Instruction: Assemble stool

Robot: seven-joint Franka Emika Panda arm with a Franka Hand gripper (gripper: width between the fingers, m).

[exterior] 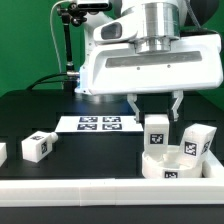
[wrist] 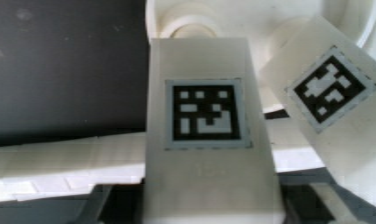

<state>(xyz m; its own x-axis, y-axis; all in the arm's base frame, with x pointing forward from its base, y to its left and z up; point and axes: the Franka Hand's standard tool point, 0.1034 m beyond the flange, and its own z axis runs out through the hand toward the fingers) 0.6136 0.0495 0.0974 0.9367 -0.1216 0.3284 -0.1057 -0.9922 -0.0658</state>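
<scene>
Gripper clamps upright leg | at seat rim | border rail near

Matt white plastic leg and seat, printed black-and-white tag, matt black table, smooth glossy white arm casing.

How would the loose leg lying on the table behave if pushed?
The loose leg looks blocky and stiff, lying on a flat face: likely slides, not rolls. Smooth plastic may skid easily on the black table.
</scene>
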